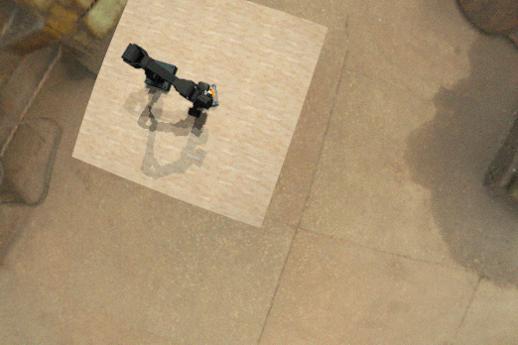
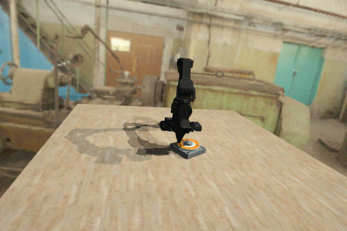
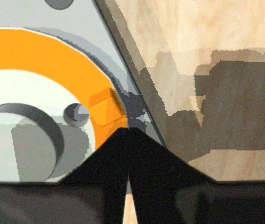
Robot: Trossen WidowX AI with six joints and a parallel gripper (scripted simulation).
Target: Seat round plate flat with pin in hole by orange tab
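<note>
While its black fingers are pressed together on nothing, the gripper (image 3: 128,131) points down with its tip just beside the orange tab (image 3: 105,107) of the round plate (image 3: 28,95). A small hole (image 3: 76,115) sits beside the tab. The plate lies on the grey base (image 2: 188,150), on the wooden table (image 2: 232,183).

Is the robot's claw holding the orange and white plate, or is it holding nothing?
Nothing is held. The gripper is shut with its fingers pressed together, its tip down at the plate's orange tab.
</note>
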